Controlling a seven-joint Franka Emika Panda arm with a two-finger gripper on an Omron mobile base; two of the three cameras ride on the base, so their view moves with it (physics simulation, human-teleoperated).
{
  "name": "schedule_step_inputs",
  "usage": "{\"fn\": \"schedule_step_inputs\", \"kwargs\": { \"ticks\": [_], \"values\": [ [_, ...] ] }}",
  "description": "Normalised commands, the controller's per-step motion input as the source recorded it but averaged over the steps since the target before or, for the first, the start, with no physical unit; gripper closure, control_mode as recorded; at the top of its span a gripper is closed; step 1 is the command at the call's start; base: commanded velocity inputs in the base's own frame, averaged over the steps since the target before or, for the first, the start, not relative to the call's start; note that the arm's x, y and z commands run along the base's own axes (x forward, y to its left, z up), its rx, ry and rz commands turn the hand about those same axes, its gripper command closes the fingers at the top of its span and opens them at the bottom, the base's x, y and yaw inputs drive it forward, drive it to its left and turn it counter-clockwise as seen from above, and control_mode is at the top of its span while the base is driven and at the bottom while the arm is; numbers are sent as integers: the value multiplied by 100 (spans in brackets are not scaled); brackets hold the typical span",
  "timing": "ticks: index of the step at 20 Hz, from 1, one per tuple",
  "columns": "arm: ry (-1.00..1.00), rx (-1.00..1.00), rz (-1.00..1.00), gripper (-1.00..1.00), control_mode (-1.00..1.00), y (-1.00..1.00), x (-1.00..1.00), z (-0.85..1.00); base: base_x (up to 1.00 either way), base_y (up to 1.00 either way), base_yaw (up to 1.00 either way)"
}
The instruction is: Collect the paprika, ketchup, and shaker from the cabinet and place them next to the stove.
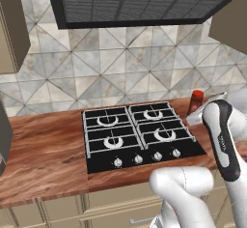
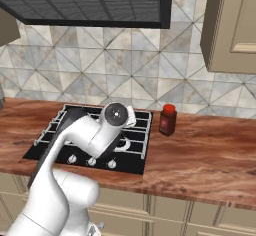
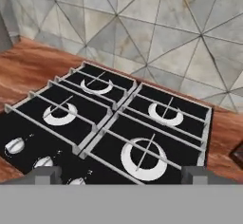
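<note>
The stove (image 1: 140, 135) (image 2: 142, 130) (image 3: 118, 123) is a black four-burner cooktop set into the wooden counter, with silver knobs along its front. The paprika (image 1: 195, 101) (image 2: 168, 119), a dark red-brown jar with a red cap, stands upright on the counter just right of the stove's back corner. My gripper (image 3: 123, 175) hangs open above the stove's front, looking down over the burners, with nothing between its fingertips (image 3: 47, 174). The ketchup and the shaker are out of view.
A dark range hood (image 1: 140, 2) hangs over the stove. Beige wall cabinets (image 2: 232, 25) flank it. The wooden counter (image 1: 43, 154) (image 2: 210, 155) has bare stretches left and right of the cooktop. A dark grey object (image 1: 3, 135) stands at the far left edge.
</note>
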Motion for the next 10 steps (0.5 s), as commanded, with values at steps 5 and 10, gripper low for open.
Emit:
{"fn": "schedule_step_inputs", "kwargs": {
  "ticks": [5,10],
  "values": [
    [6,-2,-45,-100,-100,33,-45,0,0,0,0],
    [2,0,-32,-100,-100,32,-25,-3,0,0,0]
  ]
}}
